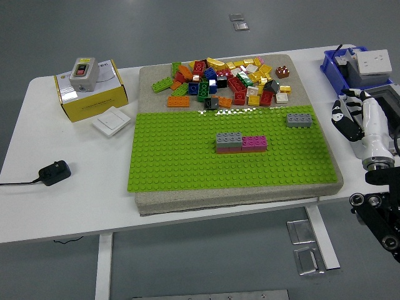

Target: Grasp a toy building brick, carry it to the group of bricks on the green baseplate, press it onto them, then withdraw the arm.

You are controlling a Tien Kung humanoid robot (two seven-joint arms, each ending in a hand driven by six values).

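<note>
Right hand [347,119] sits at the right edge of the frame, off the green baseplate [187,162] and over the desk [75,187], its black-and-white fingers [340,115] loosely curled with nothing in them. Its black forearm runs down toward the lower right corner.

On the baseplate, near the middle, stands the group of bricks [241,142]: a grey brick touching a pink one on its right. A lone grey brick [299,120] sits on the plate toward its upper right corner, well apart from the group. Above the plate, on a beige mat [145,78], lies a loose pile of bricks [228,81] in many colours.

At the upper left are a yellow box [94,94] and a white switch plate [112,120]; a black plug [55,171] lies lower left. A blue bin [334,62] is at the upper right.
</note>
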